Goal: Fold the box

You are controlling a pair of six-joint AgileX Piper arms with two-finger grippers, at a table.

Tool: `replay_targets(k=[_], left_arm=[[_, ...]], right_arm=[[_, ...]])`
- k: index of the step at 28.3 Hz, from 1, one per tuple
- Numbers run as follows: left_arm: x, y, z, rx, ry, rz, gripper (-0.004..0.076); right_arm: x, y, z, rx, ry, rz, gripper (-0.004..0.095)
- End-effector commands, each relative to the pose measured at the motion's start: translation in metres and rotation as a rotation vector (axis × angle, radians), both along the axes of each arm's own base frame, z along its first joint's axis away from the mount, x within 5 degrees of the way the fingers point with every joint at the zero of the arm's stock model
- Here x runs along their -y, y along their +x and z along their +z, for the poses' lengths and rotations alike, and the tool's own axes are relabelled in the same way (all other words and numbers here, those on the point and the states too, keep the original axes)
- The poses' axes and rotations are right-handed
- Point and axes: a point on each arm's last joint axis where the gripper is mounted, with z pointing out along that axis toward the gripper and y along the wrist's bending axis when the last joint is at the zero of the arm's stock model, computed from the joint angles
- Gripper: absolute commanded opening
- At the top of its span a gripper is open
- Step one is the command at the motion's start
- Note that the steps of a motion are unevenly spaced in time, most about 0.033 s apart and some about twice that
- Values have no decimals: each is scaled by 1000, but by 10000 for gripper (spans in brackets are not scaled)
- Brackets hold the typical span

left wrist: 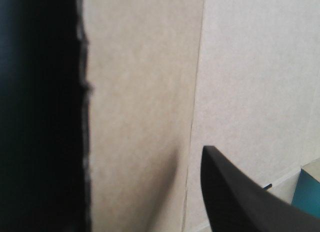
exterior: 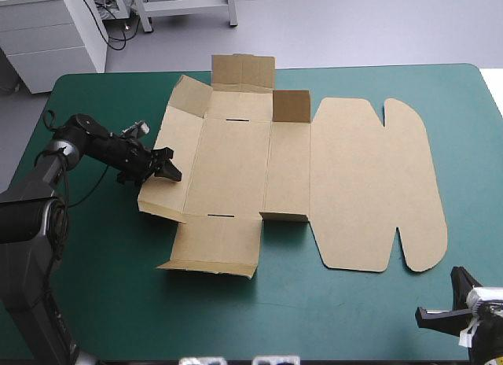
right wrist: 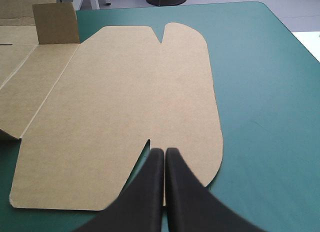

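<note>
Box spread on desk, left end effector parted at its left wall, right end effector clenched, empty

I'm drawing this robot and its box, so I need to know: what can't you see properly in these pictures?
- Left wrist view: too close to the box; mostly plain board and a dark blur show.
- High view: the left gripper is too small to tell whether it holds the side flap or just touches it.
- High view: the picture's edges cut off most of the right arm.
</note>
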Motion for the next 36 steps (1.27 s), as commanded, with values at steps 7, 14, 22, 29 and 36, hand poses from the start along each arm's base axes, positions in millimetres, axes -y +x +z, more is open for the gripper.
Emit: replay_targets(k=[7,14,22,29,36], left_arm=[[-4,-14,34,23,35,-77,-8],[-13,-19,57,120,184,-165,-8],[9,-17,109,358,313,-340,-8],[57,-12,167,636,414,-536,-8],[114,-29,225,911,846,-850,-8]], right_arm=[[1,2,15,84,-10,-7,-4],[1,2,14,85,-10,-7,-4],[-3,6,25,60,57,26,-4],[-7,26,45,-83,129,59,-4],[-15,74,54,-344,189,155,-4]])
